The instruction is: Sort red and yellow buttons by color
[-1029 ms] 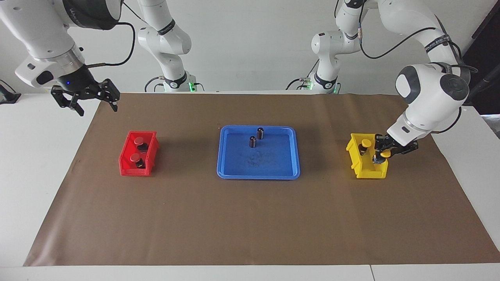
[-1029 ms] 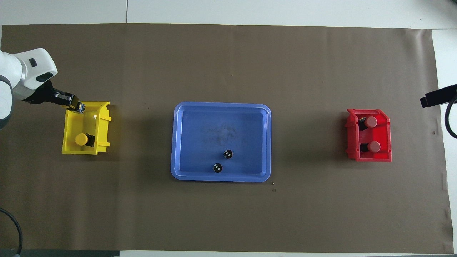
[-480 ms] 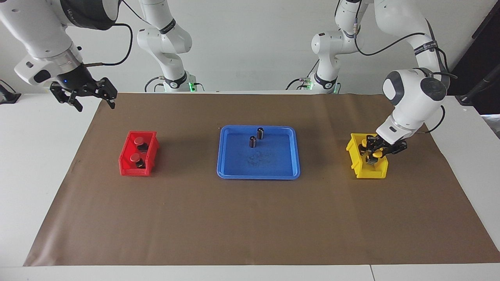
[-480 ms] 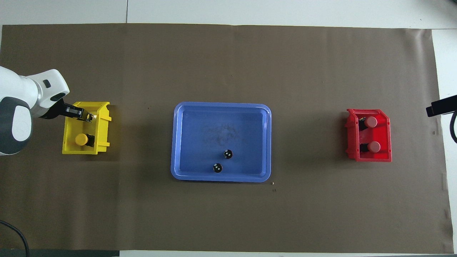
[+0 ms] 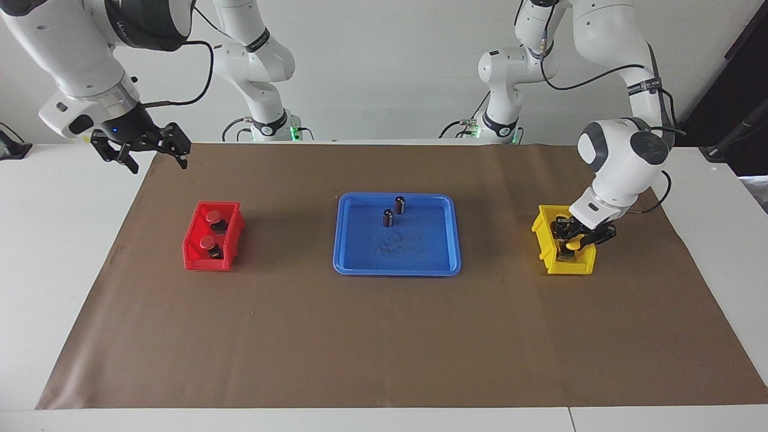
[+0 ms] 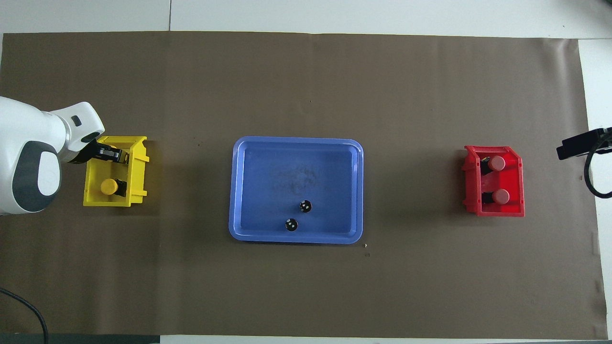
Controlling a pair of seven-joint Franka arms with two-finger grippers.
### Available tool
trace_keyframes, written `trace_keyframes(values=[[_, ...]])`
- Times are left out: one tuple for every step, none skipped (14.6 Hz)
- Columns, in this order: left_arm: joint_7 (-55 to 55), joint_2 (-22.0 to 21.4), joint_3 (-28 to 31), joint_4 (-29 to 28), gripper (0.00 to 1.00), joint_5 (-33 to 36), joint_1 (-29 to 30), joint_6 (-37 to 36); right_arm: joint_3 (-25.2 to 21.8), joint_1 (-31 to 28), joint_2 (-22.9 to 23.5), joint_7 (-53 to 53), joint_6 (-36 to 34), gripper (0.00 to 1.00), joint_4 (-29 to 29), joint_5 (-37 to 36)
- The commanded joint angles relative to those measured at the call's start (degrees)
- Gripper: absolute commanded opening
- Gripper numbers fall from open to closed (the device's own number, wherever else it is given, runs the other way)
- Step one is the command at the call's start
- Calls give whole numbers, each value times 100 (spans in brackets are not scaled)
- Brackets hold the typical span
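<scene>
While the right hand [image 5: 151, 153] is waiting open, the left hand [image 5: 577, 238] is lowering, clamped on the last yellow button [image 5: 573, 244], into the yellow bin [image 5: 543, 237], nearly finishing the sort

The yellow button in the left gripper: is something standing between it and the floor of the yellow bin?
Nothing visible does. The left gripper holds the yellow button inside the yellow bin, over the bin's part farther from the robots. The other yellow button lies in the nearer part.

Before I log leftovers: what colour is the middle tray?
Blue tray, clearest in the overhead view.
</scene>
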Motion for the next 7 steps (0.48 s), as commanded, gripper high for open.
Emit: trace_keyframes(values=[[-15, -31, -33, -49, 56, -108, 14, 156, 35, -5, -50, 102, -120, 100, -25, -48], [-16, -31, -33, -23, 56, -108, 22, 130, 35, -5, -50, 102, -172, 100, -25, -57], [-16, -31, -33, -5, 58, -108, 22, 112, 35, -14, -50, 102, -199, 100, -16, -91], [-24, -31, -33, 4, 63, -108, 22, 103, 35, -14, -41, 102, -199, 100, -16, -100], [-25, -40, -33, 21, 65, -108, 14, 86, 35, -5, -41, 102, -199, 100, -16, -109], [-25, -58, -33, 117, 65, -108, 31, -28, 44, -5, -49, 102, -199, 100, -16, -109], [-25, -93, -33, 336, 65, -108, 40, -360, 44, 4, -50, 102, -208, 100, -16, -109]])
